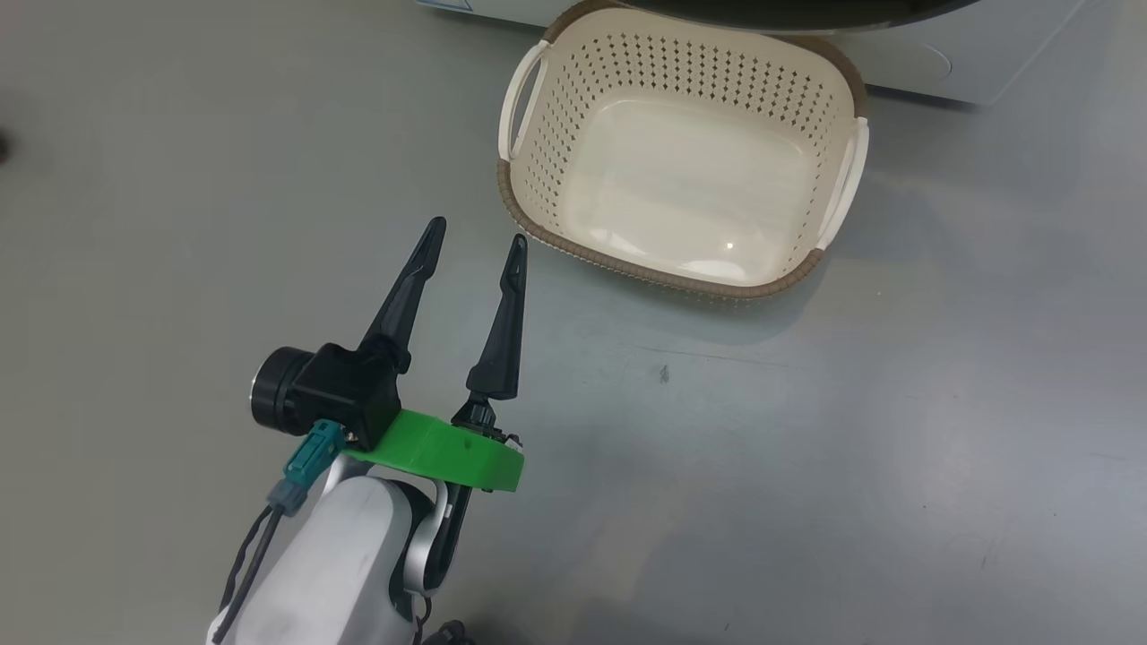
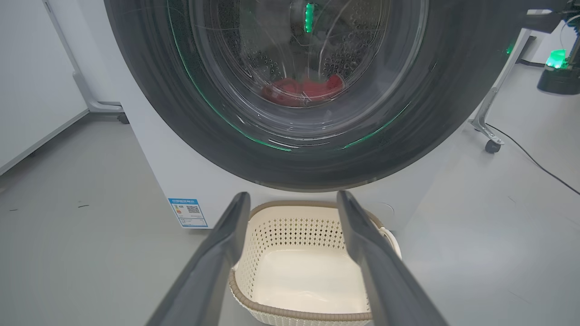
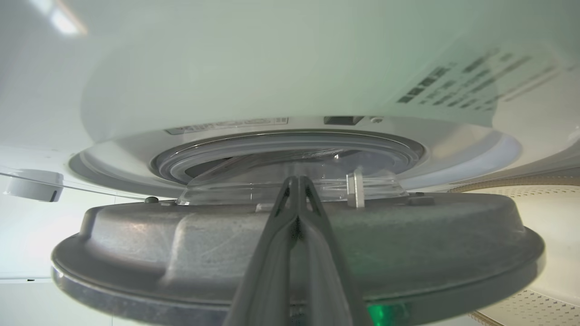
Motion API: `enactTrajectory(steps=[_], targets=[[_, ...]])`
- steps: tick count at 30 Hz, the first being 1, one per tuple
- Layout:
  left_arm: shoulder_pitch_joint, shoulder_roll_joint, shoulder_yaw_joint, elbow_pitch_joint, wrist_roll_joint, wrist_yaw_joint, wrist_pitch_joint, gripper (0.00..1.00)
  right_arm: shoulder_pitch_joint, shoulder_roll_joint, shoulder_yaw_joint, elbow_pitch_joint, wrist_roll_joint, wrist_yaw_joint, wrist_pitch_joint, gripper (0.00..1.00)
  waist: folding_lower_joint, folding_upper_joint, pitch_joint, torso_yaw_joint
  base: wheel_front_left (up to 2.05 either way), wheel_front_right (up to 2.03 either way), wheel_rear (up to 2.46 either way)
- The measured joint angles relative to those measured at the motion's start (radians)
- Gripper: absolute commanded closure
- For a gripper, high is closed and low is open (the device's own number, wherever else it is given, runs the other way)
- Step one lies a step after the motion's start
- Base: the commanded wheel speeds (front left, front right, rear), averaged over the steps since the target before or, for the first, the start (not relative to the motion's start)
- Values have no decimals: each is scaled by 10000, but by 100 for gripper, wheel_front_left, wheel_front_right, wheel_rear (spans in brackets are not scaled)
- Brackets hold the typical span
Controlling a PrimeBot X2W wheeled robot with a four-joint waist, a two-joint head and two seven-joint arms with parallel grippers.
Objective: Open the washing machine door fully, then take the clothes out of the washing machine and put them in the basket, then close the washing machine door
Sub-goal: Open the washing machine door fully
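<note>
My right hand [image 3: 297,180], at the lower centre of its wrist view, has both fingers pressed together with nothing between them. They lie along the grey inner face of the washing machine door [image 3: 181,244], with their tips just beside the glass bowl [image 3: 253,192]. The door stands ajar, and its bowl is partly withdrawn from the gasket [image 3: 290,144] above it. My left hand [image 1: 477,231], at the lower left of the head view, is spread wide and empty above the floor [image 1: 806,448], pointing toward the basket [image 1: 548,134] at upper centre. The basket is empty and sits just in front of the washing machine [image 2: 190,181]. In the left wrist view the clothes [image 2: 303,90] show as a red heap low in the drum, behind the glass at upper centre. I judge the door rigid, fairly heavy and glossy enough to slip. It is better pushed from behind its free edge than by the bulging glass, and it will travel in an arc about its hinge. The clothes should be light, limp and compressible, so a pinch on a raised fold of the heap ought to lift them. Trailing fabric may drag on the gasket. The basket looks light and could slide if nudged.
</note>
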Motion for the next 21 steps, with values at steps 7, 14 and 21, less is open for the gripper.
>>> enactTrajectory(steps=[7,14,21], targets=[[0,0,2,65,0,0,0,0,145,81,163,176,364,182,863,100,0,0,-165,-209,0,0,0],[3,-2,31,270,10,0,0,0,566,82,203,341,640,466,1511,100,0,0,-400,-360,0,0,0],[20,0,79,470,15,0,2,0,1246,128,293,449,846,943,2008,100,0,0,-775,-488,0,0,0]])
